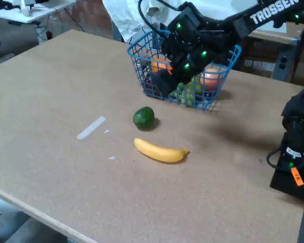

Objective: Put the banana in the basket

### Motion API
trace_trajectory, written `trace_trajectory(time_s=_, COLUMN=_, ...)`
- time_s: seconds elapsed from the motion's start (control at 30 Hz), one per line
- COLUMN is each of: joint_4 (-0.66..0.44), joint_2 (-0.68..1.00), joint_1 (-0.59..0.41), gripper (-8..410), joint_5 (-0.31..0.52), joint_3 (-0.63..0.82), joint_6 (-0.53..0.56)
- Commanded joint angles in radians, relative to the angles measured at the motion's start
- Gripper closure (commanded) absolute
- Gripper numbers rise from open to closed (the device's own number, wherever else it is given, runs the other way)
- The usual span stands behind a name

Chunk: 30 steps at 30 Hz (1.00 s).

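Clearly "TROSSEN" marks the arm [271,12]; gripper [164,81] state unclear by basket [142,66], banana [160,152] on table [50,81].

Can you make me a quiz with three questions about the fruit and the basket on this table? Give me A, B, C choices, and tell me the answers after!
1. Where is the banana?
A. inside the basket
B. lying on the table
C. held by the robot

2. What colour is the basket?
A. blue
B. red
C. white

3. How does the lime sit next to the banana?
A. on top of it
B. touching its tip
C. close by, with a gap between

Answers:
1 B, the banana lies flat on the brown table in front of the basket.
2 A, its wire grid is blue.
3 C, bare table shows between the lime and the banana.
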Motion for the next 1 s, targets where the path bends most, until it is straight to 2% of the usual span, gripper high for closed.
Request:
trace_trajectory(time_s=0.0, joint_4=-0.014, joint_2=-0.001, joint_1=0.005, gripper=182, joint_5=-0.003, joint_3=0.001, joint_6=-0.003)
trace_trajectory(time_s=0.33, joint_4=-0.097, joint_2=0.0, joint_1=0.061, gripper=181, joint_5=-0.012, joint_3=0.027, joint_6=0.016)
trace_trajectory(time_s=0.47, joint_4=-0.12, joint_2=0.0, joint_1=0.092, gripper=167, joint_5=-0.012, joint_3=0.051, joint_6=0.016)
trace_trajectory(time_s=0.57, joint_4=-0.15, joint_2=0.005, joint_1=0.111, gripper=144, joint_5=-0.012, joint_3=0.068, joint_6=0.025)
trace_trajectory(time_s=0.83, joint_4=-0.225, joint_2=0.005, joint_1=0.156, gripper=43, joint_5=-0.012, joint_3=0.074, joint_6=0.067)
trace_trajectory(time_s=0.97, joint_4=-0.268, joint_2=0.023, joint_1=0.168, gripper=17, joint_5=-0.013, joint_3=0.084, joint_6=0.088)
